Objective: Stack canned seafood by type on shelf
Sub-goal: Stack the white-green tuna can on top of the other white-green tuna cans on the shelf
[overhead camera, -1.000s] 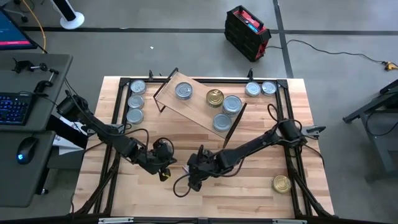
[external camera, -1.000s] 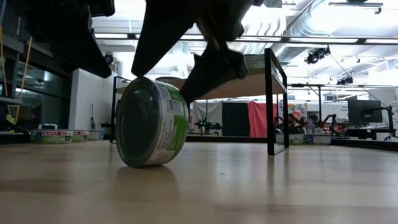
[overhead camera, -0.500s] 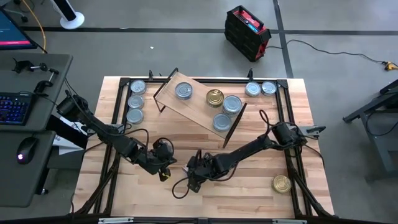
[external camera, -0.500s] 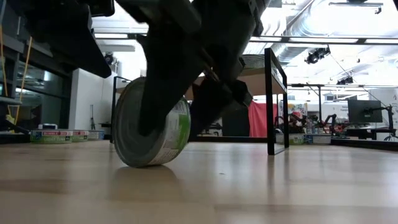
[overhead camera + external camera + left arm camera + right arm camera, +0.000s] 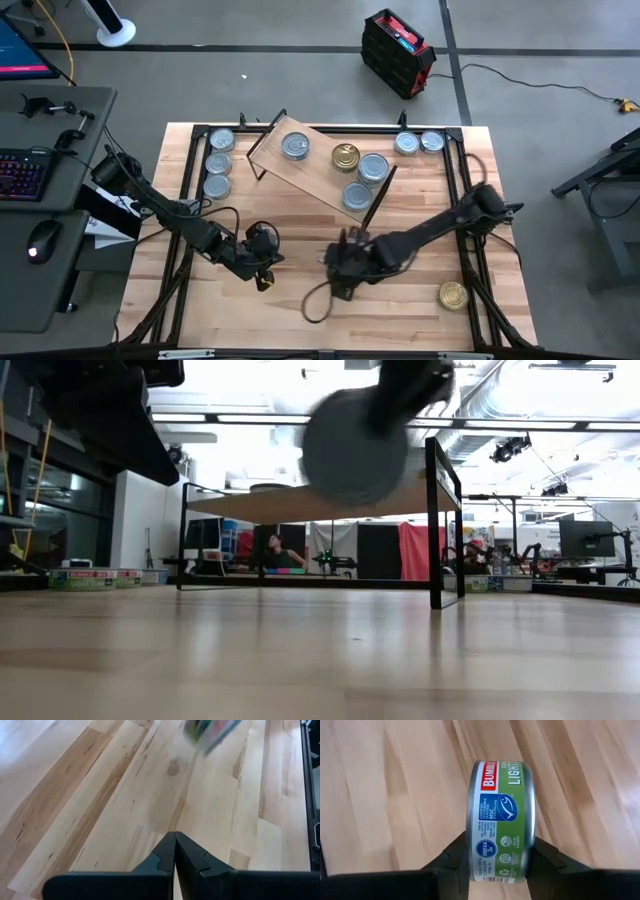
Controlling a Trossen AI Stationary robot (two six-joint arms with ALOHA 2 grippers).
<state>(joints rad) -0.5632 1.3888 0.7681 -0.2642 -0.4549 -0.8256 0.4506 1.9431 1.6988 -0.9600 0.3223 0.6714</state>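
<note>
The right pincer [image 5: 495,862] grips a green-labelled tin [image 5: 501,820] on edge, flat faces against the fingers, lifted off the table [image 5: 400,305] near its middle. Risk: held by its faces, the tin may pivot or slip in transit. The shelf [image 5: 320,170] sits skewed toward the far edge, carrying four tins; its near black leg [image 5: 375,200] lies on the approach. The left pincer [image 5: 175,852], closed and empty, waits just beside.
</note>
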